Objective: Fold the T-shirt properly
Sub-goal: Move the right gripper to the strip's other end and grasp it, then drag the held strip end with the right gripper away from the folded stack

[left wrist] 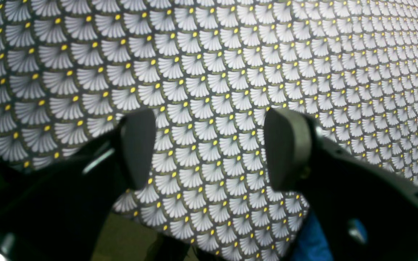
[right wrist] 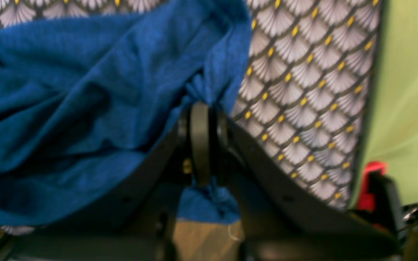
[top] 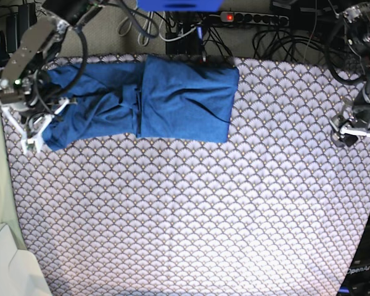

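We see the T-shirt [top: 154, 98] lying along the far edge of the scallop-patterned cloth [top: 197, 209] that covers the table, toward the far left of the base view. Its right part is folded into a fairly neat rectangular panel, while the left part trails off in rumpled, bunched folds toward the table's left edge. Our right gripper [right wrist: 203, 108], at the left side of the base view, has its jaws shut and empty above the blue fabric: in the right wrist view the knit bunches up just above the closed fingertips and more of the shirt lying on the table shows below them. Beside the shirt the patterned cloth shows, and further right a pale green surface [right wrist: 408, 101] with a red and black clamp [right wrist: 376, 181] at the cloth's edge. Our left gripper [left wrist: 209, 148] sits at the right edge of the table, well apart from the shirt, its two dark fingers [left wrist: 138, 145] spread wide with only patterned cloth between them. A power strip [top: 259, 20] and tangled cables lie beyond the far edge.
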Robot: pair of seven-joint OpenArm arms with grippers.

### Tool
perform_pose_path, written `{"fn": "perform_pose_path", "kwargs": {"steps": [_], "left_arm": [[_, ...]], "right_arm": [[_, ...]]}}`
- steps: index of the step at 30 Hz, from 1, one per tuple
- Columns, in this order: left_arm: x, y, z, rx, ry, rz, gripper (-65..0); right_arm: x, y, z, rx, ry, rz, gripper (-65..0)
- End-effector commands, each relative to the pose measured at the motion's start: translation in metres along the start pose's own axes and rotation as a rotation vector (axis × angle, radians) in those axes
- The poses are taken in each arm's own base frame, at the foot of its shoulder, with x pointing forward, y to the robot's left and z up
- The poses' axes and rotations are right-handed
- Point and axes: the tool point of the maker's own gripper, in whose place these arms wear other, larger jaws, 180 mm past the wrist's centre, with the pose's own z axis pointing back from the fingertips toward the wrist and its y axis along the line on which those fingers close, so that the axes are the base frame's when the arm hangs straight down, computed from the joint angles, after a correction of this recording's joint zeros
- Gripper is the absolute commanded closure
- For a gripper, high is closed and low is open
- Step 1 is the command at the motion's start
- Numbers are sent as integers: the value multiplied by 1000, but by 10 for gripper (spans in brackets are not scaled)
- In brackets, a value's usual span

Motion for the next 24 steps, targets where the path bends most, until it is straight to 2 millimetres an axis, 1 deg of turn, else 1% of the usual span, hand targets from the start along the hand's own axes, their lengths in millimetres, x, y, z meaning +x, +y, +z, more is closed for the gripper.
{"fn": "perform_pose_path", "kwargs": {"steps": [1, 4, 8, 11, 14, 16, 19, 21, 22, 24], "left_arm": [[13, -2, 4, -4, -40, -14, -454], [13, -2, 4, -4, -40, -14, -454], [13, -2, 4, -4, -39, -13, -454], [13, -2, 4, -4, -39, -13, -454], [13, -2, 4, -4, -39, -13, -454], [13, -2, 4, -4, -39, -13, -454], [13, -3, 4, -6, -40, -14, -454], [13, -3, 4, -8, -40, -14, -454], [13, -3, 4, -8, -40, -14, -454], [13, -3, 4, -8, -40, -14, -454]], "right_arm": [[9, -8, 3, -18, -30, 12, 0], [6, -11, -4, -12, -9, 14, 0], [-15, -15, -24, 22, 78, 14, -1], [-22, -14, -35, 47, 115, 4, -21], [-32, -26, -38, 35, 144, -19, -92], [-35, -32, -36, 21, 145, -39, -162], [-35, -39, -34, 5, 138, -57, -280], [-29, -42, -33, 0, 124, -66, -351], [-29, -43, -33, -3, 123, -74, -369], [-29, -44, -33, -3, 121, -81, -381]]}}
